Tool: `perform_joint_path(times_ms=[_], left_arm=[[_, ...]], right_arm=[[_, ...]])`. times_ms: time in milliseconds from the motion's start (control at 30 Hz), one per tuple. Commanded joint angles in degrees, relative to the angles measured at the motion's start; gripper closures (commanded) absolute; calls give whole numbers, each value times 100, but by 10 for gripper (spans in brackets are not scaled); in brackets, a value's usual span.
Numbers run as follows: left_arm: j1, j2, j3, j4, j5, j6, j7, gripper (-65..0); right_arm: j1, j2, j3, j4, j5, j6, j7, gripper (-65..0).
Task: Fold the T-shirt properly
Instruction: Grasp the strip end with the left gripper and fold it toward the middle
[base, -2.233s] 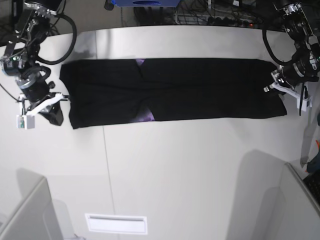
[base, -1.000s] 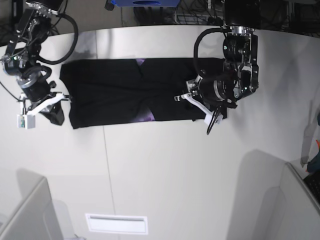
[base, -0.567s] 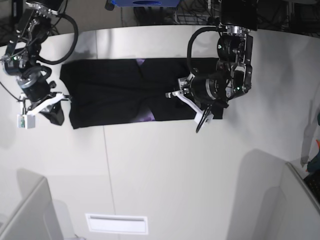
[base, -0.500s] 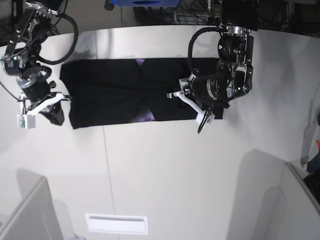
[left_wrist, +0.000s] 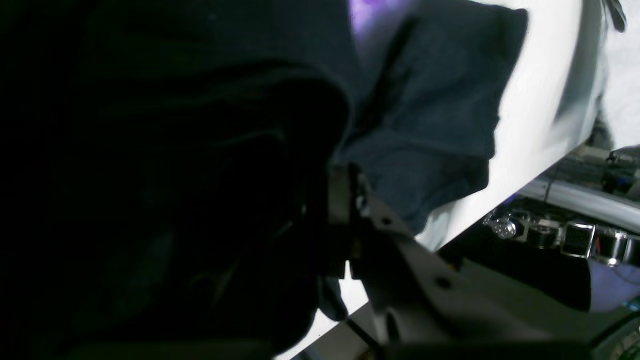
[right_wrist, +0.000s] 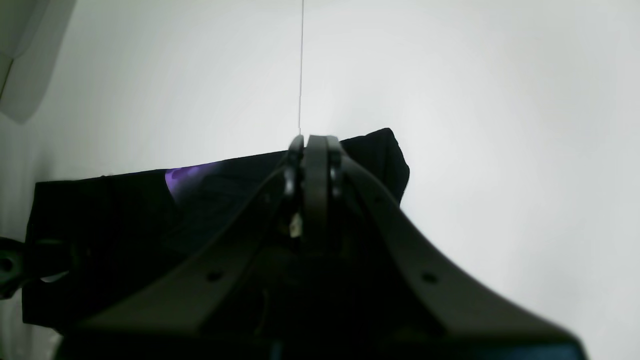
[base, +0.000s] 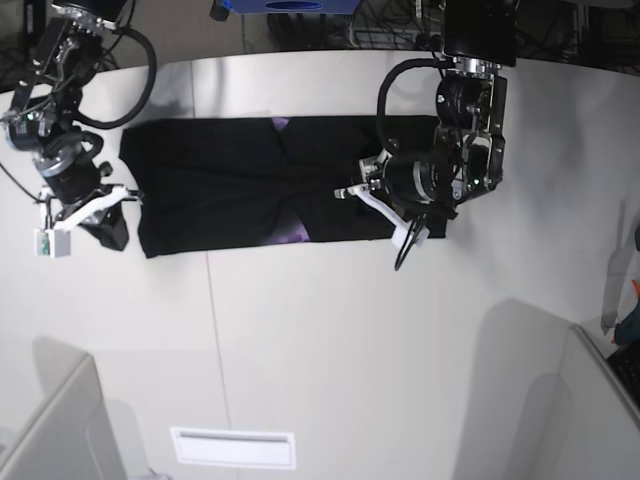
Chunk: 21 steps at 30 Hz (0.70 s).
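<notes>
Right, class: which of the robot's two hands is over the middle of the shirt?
The left hand, on the base view's right, over the black T-shirt near its middle. The right hand sits at the shirt's far end.

The left gripper (base: 385, 215) is hovering over the T-shirt (base: 230, 185); the right gripper (base: 100, 208) is sitting at its far end.

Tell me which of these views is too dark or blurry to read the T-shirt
Left wrist view: the T-shirt is mostly underexposed black on the left, motion-blurred on the right, with the table blown out. Right wrist view: sharper, the right gripper silhouetted against bright table. Base view: evenly lit, the shirt's folds hard to read, the left gripper clear.
</notes>
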Motion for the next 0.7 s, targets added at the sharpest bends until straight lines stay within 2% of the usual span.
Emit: perform_joint_path(times_ms=[0, 200, 300, 400, 467, 533, 667], left_arm=[[-135, 7, 9, -12, -124, -13, -28, 0], [-196, 69, 9, -205, -132, -13, -28, 0], [-196, 139, 9, -205, -132, -13, -28, -125], [-205, 280, 9, -223, -132, -13, -28, -216], [-267, 297, 62, -249, -132, -13, -28, -247], [-355, 289, 396, -249, -132, -13, -28, -265], [-478, 289, 853, -249, -132, -13, -28, -267]], right_arm=[[65, 68, 34, 84, 76, 16, 141, 0], [74, 68, 34, 84, 76, 16, 141, 0], [82, 68, 34, 84, 76, 16, 141, 0], [82, 68, 34, 84, 76, 16, 141, 0], [82, 68, 34, 84, 76, 16, 141, 0], [82, 68, 34, 84, 76, 16, 141, 0], [91, 68, 34, 75, 76, 16, 141, 0]])
